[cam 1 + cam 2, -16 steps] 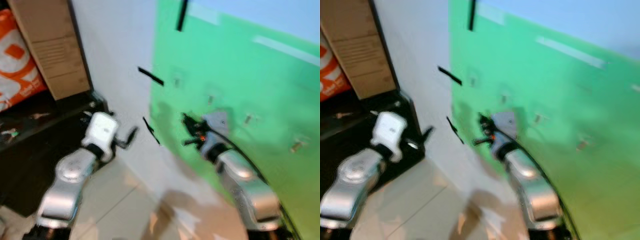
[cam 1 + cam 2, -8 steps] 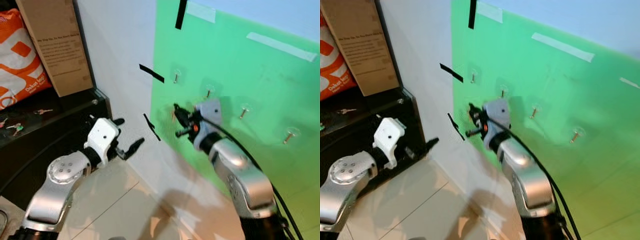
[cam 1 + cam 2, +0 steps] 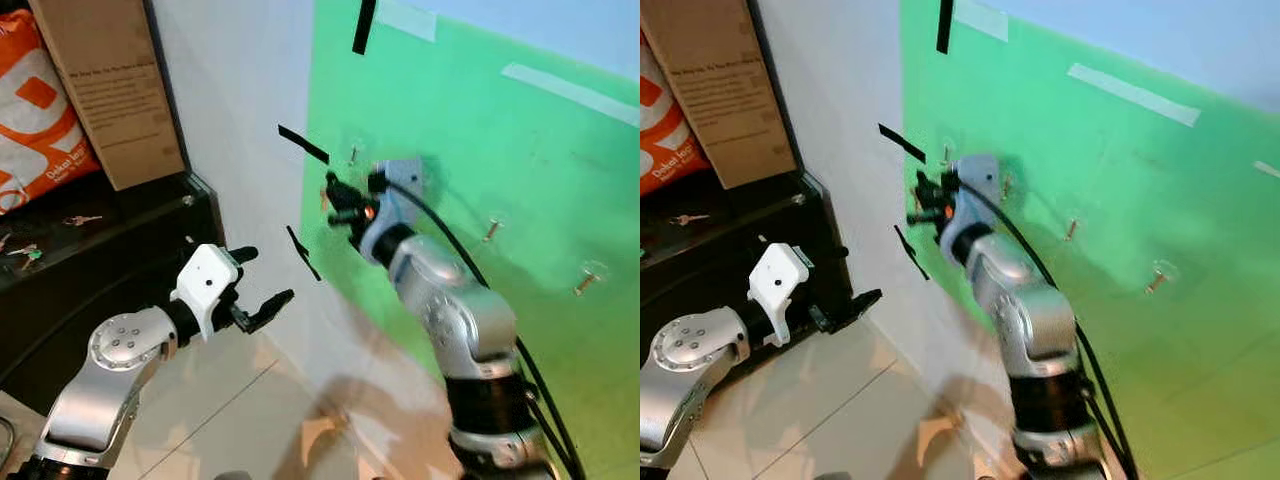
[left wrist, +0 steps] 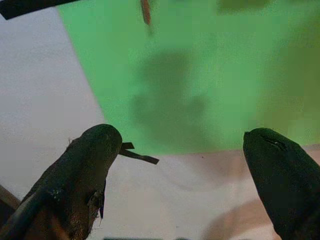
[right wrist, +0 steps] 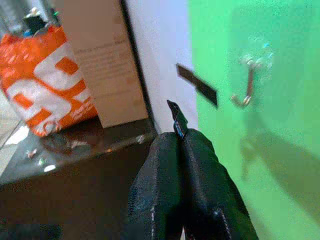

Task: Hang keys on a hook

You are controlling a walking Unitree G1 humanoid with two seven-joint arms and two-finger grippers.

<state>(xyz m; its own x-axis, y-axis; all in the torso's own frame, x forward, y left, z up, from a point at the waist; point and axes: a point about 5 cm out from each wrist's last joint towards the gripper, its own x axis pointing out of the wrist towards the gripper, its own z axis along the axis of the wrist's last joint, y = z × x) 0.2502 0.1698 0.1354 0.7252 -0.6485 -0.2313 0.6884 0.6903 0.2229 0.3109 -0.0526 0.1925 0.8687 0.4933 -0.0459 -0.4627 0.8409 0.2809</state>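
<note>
1. Green sheet [image 3: 480,130] covers the wall on the robot's right, with three small hooks visible on it in the left eye view: one [image 3: 353,155] near its left edge, one [image 3: 490,229] further right and one [image 3: 586,280] near the picture's right side.
2. Two robot hands are in view. The right hand [image 3: 333,199] is raised against the green sheet, just below and left of the leftmost hook. Its fingers [image 5: 180,150] are pressed together on a thin dark sliver [image 5: 176,119] that sticks out past their tips; whether this is the key cannot be told.
3. The left hand [image 3: 262,285] is held low in front of the white wall [image 3: 240,90], fingers spread apart with nothing between them.
4. Loose keys [image 3: 80,220] lie on the black desk [image 3: 120,250] at the left, with a second small cluster [image 3: 22,255] beside them, well apart from both hands.
5. One brown cardboard box [image 3: 105,85] and one orange bag [image 3: 35,110] stand on the desk against the wall.
6. Three strips of black tape [image 3: 302,146] are stuck around the sheet's left edge and three pale strips [image 3: 570,88] near its top. The floor [image 3: 230,400] is pale glossy tile.
7. Compared with half a second ago, the right hand has risen and moved left along the sheet, closer to the leftmost hook, while the left hand keeps about the same open pose.
</note>
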